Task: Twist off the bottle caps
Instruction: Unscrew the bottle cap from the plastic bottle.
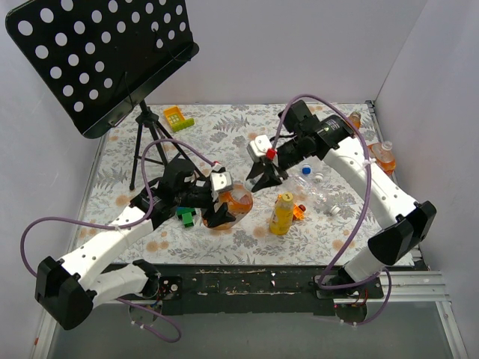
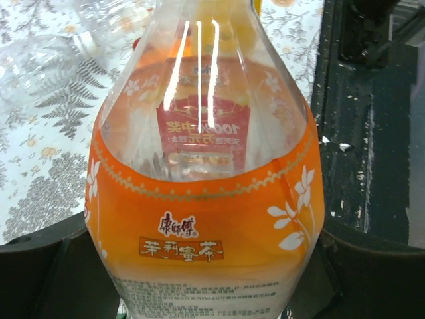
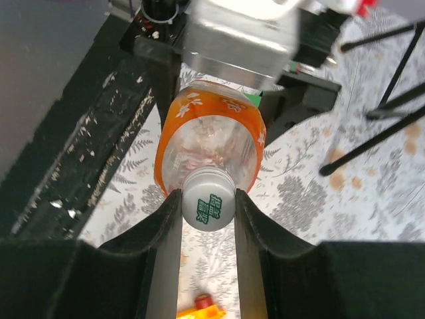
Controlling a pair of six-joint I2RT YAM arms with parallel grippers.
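- Top view: my left jaws hold the orange bottle's (image 1: 238,200) body, my right jaws sit at its neck; a yellow bottle (image 1: 282,213) stands just right of it.
- Left wrist: left jaws press the orange bottle's two sides.
- Right wrist: right jaws pinch the white cap (image 3: 208,207) on the orange bottle's neck.

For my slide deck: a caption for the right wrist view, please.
Right tool clamps the white cap of an orange-labelled bottle.
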